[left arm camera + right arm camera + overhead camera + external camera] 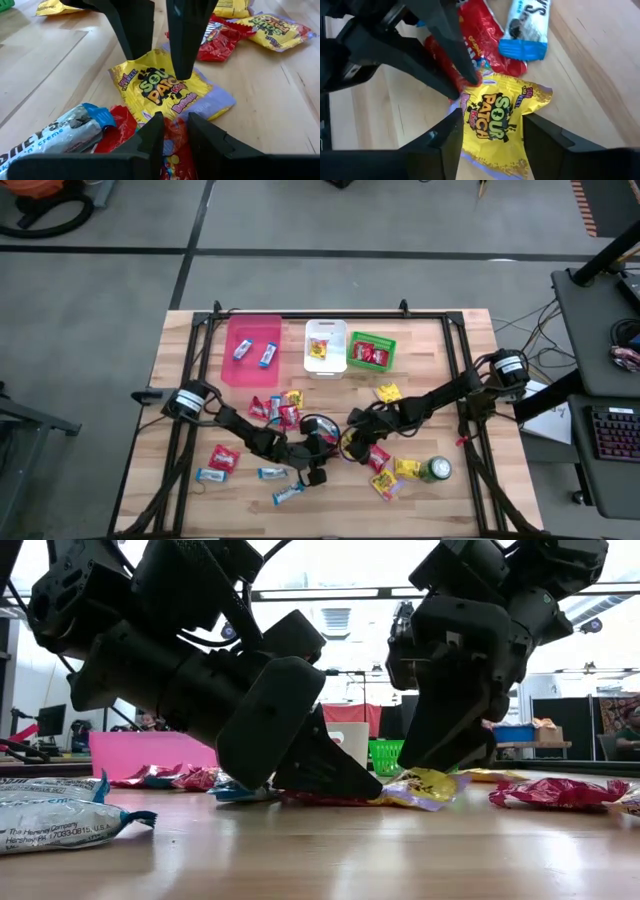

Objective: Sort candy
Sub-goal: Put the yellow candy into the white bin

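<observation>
Among scattered candy at the table's middle, my left gripper (pixel 175 132) is shut on a red packet (pixel 482 45). The packet lies beside a yellow Sour Patch packet (pixel 492 117). My right gripper (pixel 492 142) is open, one finger on either side of that yellow packet, which lies flat on the wood. In the high view the two grippers, left (pixel 322 444) and right (pixel 352 432), meet tip to tip. A blue-and-silver bar (pixel 55 132) lies flat next to the red packet. My left gripper pinches the red packet between its two fingers at the end (pixel 173 147) nearest the yellow packet. The fingers slant down from the table's left. In the low view the packet (pixel 315 798) stays down on the table. My right gripper's fingers (pixel 182 55) stand at the yellow packet's two sides; whether they touch it I cannot tell.
At the far side stand a pink tray (pixel 235 365) with two blue bars, a white bin (pixel 338 332) and a green bin (pixel 390 340). A green can (pixel 437 470) stands at the near right. More red, yellow and blue candy lies around both grippers.
</observation>
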Available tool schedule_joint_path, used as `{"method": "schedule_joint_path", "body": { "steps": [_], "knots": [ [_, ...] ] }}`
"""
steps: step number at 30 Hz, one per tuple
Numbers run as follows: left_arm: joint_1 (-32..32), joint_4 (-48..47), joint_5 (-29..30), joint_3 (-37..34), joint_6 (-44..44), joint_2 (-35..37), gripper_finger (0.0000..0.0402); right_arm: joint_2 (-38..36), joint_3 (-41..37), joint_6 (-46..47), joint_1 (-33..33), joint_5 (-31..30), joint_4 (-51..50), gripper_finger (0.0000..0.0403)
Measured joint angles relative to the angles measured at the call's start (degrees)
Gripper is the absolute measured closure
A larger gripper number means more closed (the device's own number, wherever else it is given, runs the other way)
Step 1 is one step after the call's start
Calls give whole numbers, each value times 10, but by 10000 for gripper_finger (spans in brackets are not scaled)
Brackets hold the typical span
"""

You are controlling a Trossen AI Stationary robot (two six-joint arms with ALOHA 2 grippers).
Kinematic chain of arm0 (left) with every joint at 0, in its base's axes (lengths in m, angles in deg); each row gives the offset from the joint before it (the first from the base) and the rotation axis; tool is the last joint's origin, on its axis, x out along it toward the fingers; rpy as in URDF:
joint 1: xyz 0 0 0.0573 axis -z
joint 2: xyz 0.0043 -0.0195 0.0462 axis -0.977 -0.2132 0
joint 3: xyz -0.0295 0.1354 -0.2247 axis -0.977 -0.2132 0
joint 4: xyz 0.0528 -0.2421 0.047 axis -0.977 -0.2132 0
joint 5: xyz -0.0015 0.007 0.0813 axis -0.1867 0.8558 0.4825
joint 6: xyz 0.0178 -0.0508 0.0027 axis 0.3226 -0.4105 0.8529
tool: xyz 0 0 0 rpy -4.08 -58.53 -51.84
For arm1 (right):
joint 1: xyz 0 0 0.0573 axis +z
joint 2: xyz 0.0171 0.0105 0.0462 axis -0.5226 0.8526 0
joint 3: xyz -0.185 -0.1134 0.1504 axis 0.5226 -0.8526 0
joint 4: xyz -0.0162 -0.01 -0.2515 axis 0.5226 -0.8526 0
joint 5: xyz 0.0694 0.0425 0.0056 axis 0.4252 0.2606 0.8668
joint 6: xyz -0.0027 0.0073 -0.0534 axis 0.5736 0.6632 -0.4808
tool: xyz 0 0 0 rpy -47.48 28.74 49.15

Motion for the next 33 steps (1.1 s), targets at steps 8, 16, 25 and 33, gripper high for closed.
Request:
{"method": "schedule_joint_path", "body": {
  "steps": [8, 16, 25, 33],
  "knots": [
    [0, -3, -1, 0, 0, 0, 329, 19, 0, -13, 0, -2, -5, 295],
    [-1, -3, -2, -1, 0, 3, 329, 23, 0, -44, 0, -4, -7, 354],
    [-1, -50, -5, -4, 33, 43, 329, 2, 0, -70, 1, 0, -8, 394],
    [-1, -149, 2, -4, 63, 111, 329, -38, 0, -87, -3, -2, -12, 394]
  ]
}}
